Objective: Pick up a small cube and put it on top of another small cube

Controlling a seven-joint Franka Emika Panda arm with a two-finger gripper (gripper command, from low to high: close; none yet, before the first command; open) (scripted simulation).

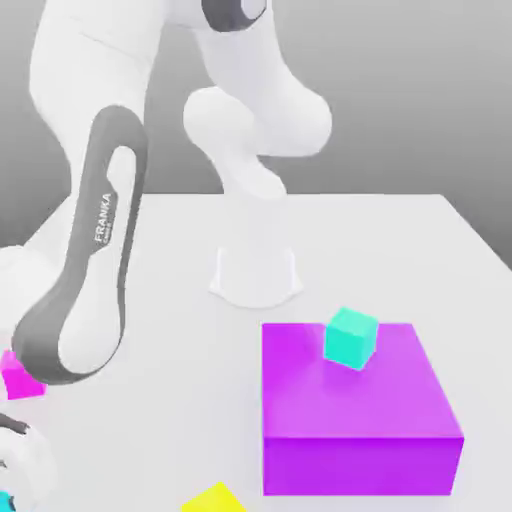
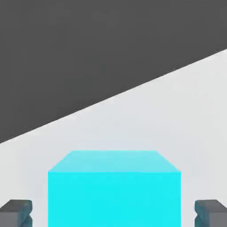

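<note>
Handling, judged by eye: the small cube (image 2: 114, 199) is probably light and stiff, with little risk of crushing. Its flat faces should give even purchase, though a smooth finish could let it slip if caught near an edge. Best hold: the two opposite side faces that the fingers (image 2: 16, 212) flank, squarely and at mid-height.

Appearance: bright cyan-blue, plain, matte, with straight edges; one face reads slightly paler.

Gripper (image 2: 113, 213): fingers apart, one on each side of the cube, a gap visible at both faces. Nothing is gripped.

Location: the cube lies between the fingers, near the exterior view's lower left corner, where only a sliver of it is seen; it appears to rest on the pale table (image 1: 190, 400), though its underside is hidden. Well apart from it, the teal cube (image 1: 350, 339) sits on the purple block (image 1: 350, 405).
</note>
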